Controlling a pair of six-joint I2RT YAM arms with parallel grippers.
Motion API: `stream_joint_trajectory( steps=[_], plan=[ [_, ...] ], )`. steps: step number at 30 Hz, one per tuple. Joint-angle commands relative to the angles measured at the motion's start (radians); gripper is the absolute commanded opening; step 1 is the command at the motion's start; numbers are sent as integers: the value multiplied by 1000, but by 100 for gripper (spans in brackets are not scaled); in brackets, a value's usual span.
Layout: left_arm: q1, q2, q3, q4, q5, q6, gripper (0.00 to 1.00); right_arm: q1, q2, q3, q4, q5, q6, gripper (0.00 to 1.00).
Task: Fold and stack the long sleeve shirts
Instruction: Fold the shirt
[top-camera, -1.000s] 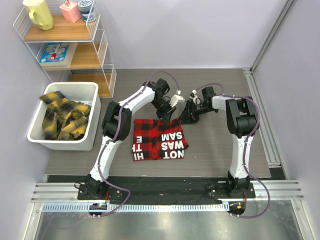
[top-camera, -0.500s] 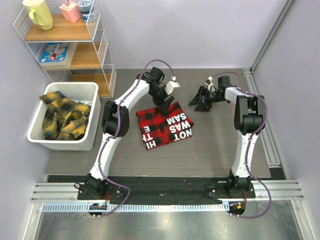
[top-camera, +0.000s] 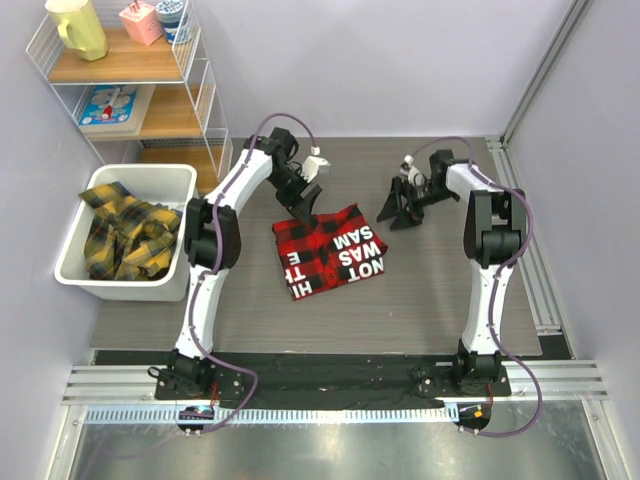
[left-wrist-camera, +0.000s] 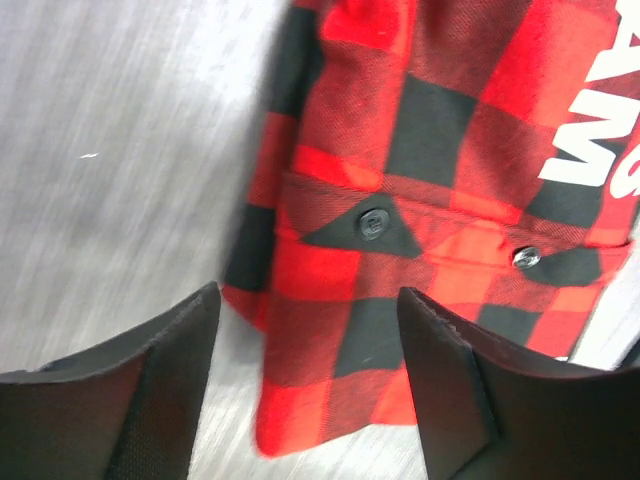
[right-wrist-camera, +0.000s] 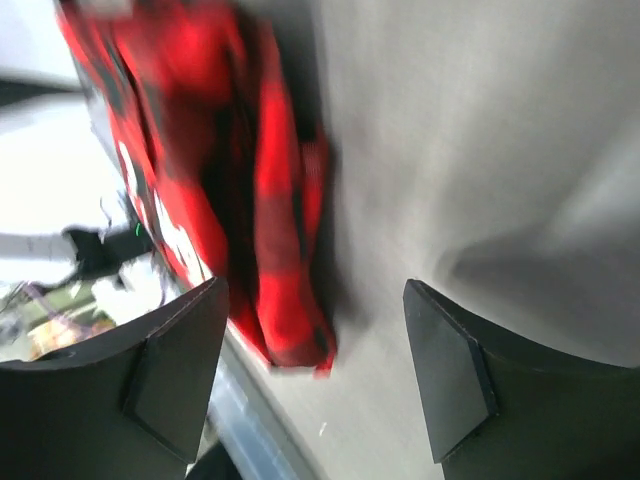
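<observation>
Folded red-and-black shirt (top-camera: 333, 250) on the grey table (top-camera: 440, 300), gripper fingers spread.
The shirt lies as a flat, slightly turned rectangle near the table's middle, with white block letters on top and dark buttons at one edge. The left gripper (top-camera: 303, 200) is at its far-left corner and the right gripper (top-camera: 397, 210) is beside its far-right corner; both hold nothing. The yellow-and-black shirts (top-camera: 125, 235) lie crumpled in the white bin (top-camera: 140, 170).

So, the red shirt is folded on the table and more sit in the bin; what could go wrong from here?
The open left end effector hangs over a corner of the red-and-black shirt; a low sweep might snag it and undo the fold. The yellow-and-black shirts lie tangled in the white bin, so a grasp may well drag out more than one.
</observation>
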Motion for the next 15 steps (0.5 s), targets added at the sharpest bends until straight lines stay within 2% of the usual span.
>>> stream_joint_trajectory(
  steps=[1, 4, 7, 10, 15],
  plan=[
    [-14, 29, -6, -12, 32, -39, 63, 16, -169, -160, -139, 12, -96, 77],
    [-11, 60, -6, 65, -14, -94, 49, 29, -216, -256, -122, 38, -96, 76],
    [6, 110, 32, 114, -75, -142, 38, 45, -197, -271, -58, 63, -58, 75],
    [43, 144, 92, 149, -131, -183, 30, 39, -128, -171, 1, 110, -21, 75],
    [95, 149, 149, 176, -186, -190, 27, 8, -21, 4, -4, 121, 8, 75]
  ],
)
